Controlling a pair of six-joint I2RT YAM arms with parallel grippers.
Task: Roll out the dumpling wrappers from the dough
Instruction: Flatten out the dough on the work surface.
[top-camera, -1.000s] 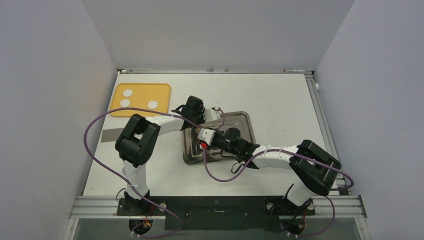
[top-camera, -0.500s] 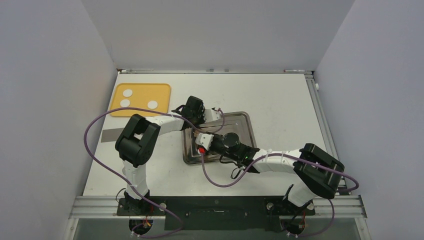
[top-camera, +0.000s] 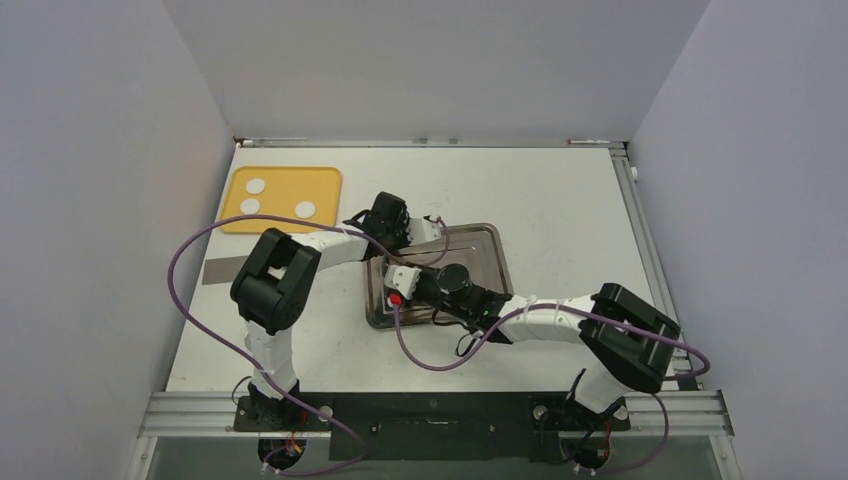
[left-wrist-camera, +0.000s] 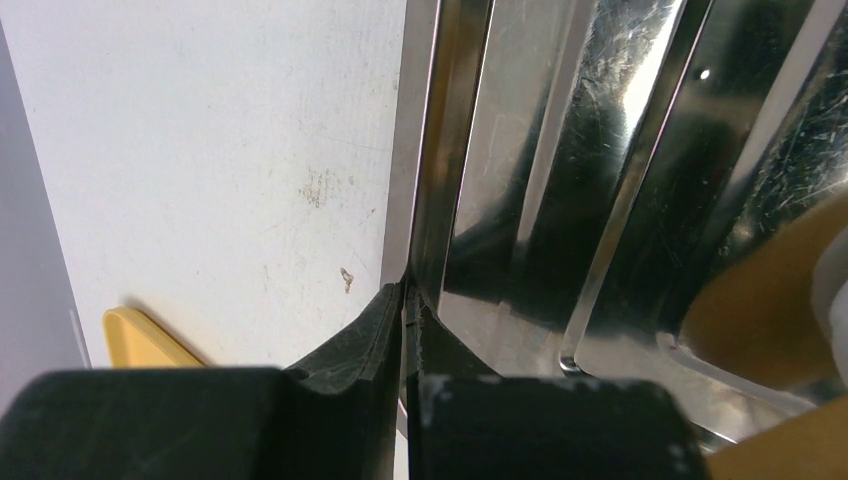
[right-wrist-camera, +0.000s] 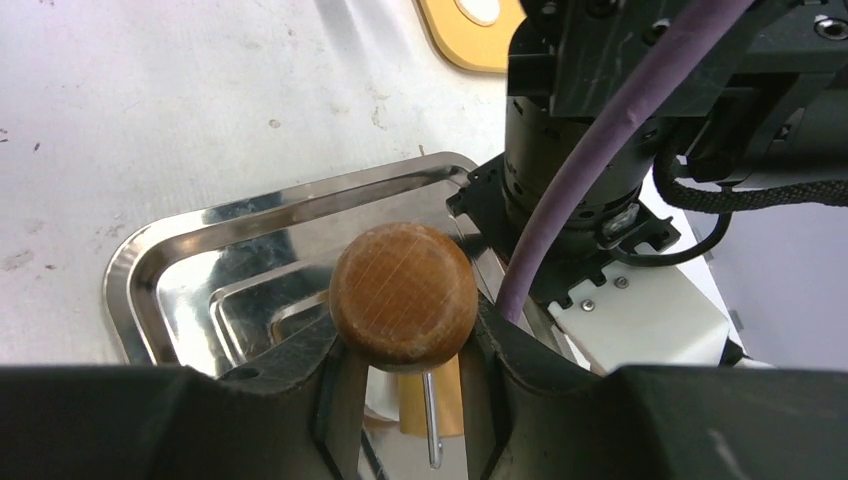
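Step in hand, as I read it: rolling, already under way. Right gripper (right-wrist-camera: 405, 335) is clamped on a wooden knob (right-wrist-camera: 402, 295) over the metal tray (top-camera: 490, 245). That is probably the roller's handle. A thin wire and a tan part hang under it, the rest is hidden. Left gripper (left-wrist-camera: 403, 300) is pinched together on the metal tray's rim at its far-left side, likely steadying it.

The rolled dough (top-camera: 256, 186) is three flat white rounds, all on the yellow tray (top-camera: 325, 180) at the far-left corner of the tabletop (top-camera: 560, 200), well apart from both grippers. Those are finished dumpling wrappers.

Next move calls for:
- rolling on over the dough in the metal tray
- keeping the left gripper on the rim
- keeping dough and roller together there, pressing straight down, centred on the dough

Risk: the knob is round, so it could twist in the grip.
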